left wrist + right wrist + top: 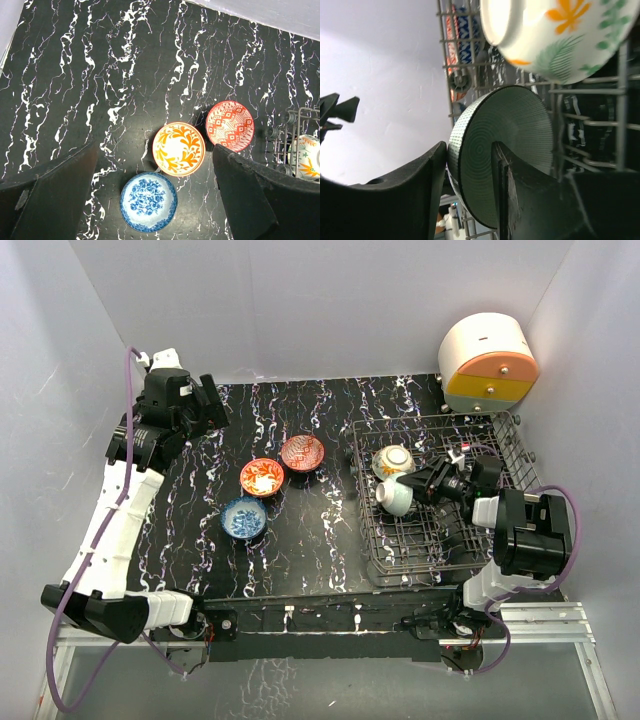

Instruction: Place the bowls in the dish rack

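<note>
1. Three bowls, orange (262,477), red (302,452) and blue (243,518), lay close together on the left half of the surface (320,540), with bare room all round them. They were well apart from the rack (400,560).
2. The rack filled the right half, near the drawer unit (488,362).
3. Inside it, the right gripper (425,483) was opening to let go of the teal bowl (397,497) on edge, just beside the flower bowl (393,461).
4. Only the right wrist view showed one finger (507,195) across the teal bowl's ringed face.
5. The left wrist view showed the left gripper (205,400) spread wide and empty above the three bowls.
6. The surface was black, white-veined, enclosed by pale walls (330,300).
</note>
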You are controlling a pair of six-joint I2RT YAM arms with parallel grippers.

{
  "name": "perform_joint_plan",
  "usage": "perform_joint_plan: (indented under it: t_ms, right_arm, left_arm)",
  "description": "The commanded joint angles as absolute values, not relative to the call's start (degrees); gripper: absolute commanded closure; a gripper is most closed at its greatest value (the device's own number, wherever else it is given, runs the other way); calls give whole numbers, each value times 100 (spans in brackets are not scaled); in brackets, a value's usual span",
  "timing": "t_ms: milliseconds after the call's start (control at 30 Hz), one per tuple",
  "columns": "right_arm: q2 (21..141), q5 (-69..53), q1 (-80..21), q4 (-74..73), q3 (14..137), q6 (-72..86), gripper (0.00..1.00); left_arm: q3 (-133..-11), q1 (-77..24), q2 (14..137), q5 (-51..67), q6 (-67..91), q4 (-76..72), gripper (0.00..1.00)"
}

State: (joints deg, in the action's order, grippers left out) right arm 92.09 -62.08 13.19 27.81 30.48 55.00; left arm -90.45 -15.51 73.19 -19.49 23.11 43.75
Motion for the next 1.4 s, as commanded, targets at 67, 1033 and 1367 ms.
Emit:
perform_joint_plan:
  t_ms: [67, 1033, 1367]
  right_arm:
    - [9223, -5848, 1835, 1211, 3169, 4228, 56]
    - [8207, -3550, 1381, -2140, 4980, 2745, 35]
    - [8159, -1768, -623, -3263, 7066, 2374, 31]
  left_arm:
    - [-9286, -1577, 7432, -1957, 2307, 4359, 4]
    - [-9122, -1582, 7813, -1287, 2272, 4292, 5]
    - [-8772, -1580, 7731, -1193, 2383, 4298, 5]
